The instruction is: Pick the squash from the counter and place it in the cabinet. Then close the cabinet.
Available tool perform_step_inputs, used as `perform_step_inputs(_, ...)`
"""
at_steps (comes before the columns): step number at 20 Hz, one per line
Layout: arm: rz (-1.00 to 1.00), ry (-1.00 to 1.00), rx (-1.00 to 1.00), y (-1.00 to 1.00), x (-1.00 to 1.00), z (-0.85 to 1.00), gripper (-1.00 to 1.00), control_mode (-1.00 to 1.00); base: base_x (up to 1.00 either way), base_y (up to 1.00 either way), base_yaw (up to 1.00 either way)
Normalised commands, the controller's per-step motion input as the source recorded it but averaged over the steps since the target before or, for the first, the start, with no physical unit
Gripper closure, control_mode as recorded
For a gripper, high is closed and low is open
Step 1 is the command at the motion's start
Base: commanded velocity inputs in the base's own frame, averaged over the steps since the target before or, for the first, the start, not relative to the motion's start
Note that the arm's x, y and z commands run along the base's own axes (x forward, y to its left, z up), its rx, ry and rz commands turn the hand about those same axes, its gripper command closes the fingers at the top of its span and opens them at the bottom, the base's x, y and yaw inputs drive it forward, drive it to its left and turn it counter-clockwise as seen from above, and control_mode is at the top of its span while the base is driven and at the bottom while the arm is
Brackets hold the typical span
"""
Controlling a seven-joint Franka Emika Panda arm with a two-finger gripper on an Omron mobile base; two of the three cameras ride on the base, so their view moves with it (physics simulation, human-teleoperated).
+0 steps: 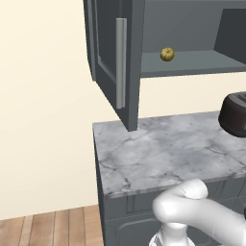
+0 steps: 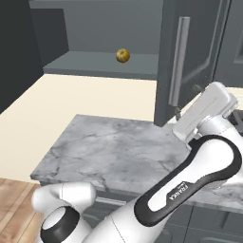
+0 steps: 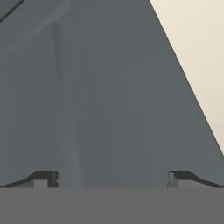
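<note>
**Mia:** Where is the little round yellow-brown ribbed squash [image 1: 167, 54]?

**Ben:** It sits on the shelf inside the big dark grey wall cabinet [image 1: 192, 67] with panelled doors. It is set back from the front edge of the shelf. Nothing is touching it.

**Mia:** So it is not on the light grey marble worktop [image 1: 163, 153] with dark veins?

**Ben:** No. I think the first part of the job is done.

**Mia:** What is left?

**Ben:** The cabinet has to be shut. Both doors stand wide open. One is the dark grey door with the long silver bar handle [image 1: 121, 62] on the one side. The other dark grey door [image 2: 185, 61] is on the other side, and it has a silver bar handle too.

**Mia:** What is the pincer [image 3: 112, 178] doing?

**Ben:** Its two small dark tips are spread far apart. It has hold of nothing. In the hand view it looks right at a flat dark grey panel [image 3: 96, 96], very close. I think that is a door, but I cannot tell if the tips touch it.

**Mia:** Where is the white arm [image 2: 209, 118]?

**Ben:** It reaches up just beside the door on the right.

**Mia:** And that big dark brown rounded appliance [image 1: 235, 114]?

**Ben:** It stands on the worktop, well away from the squash.
</note>
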Motion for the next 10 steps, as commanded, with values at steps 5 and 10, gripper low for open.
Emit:
perform_step_inputs(5,0.01,0.06,0.0,0.53,0.9,0.35,-1.0,-1.0,0.0,0.0,0.0)
perform_step_inputs(10,0.0,0.08,0.0,0.65,1.0,0.0,-1.0,-1.0,0.0,0.0,0.0)
